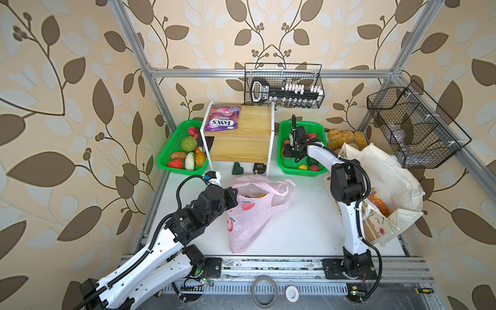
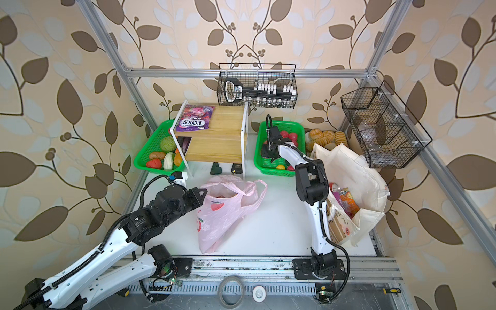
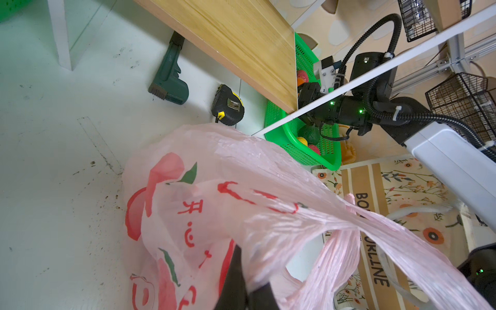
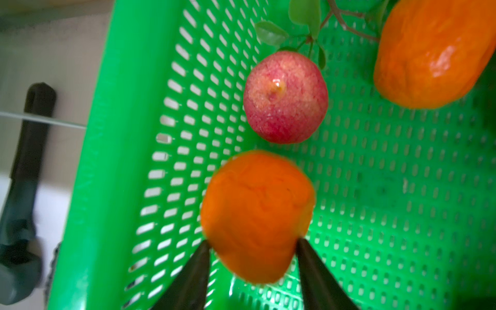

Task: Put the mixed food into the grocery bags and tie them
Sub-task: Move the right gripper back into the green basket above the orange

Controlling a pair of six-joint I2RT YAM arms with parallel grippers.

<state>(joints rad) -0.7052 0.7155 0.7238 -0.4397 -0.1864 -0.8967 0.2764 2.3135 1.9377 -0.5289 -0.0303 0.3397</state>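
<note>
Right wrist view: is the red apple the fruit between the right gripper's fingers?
No, the right gripper straddles the orange fruit; the red apple lies beyond it on the green basket floor.

Bright, even light fills my cell, and shadows on the white table (image 1: 295, 228) are faint. Both top views are sharp but stretch the wallpaper (image 1: 53, 134) toward their edges. In my right wrist view the orange (image 4: 257, 214) in my right gripper (image 4: 252, 243) is blurred, and glare spots the apple (image 4: 277, 86).
</note>
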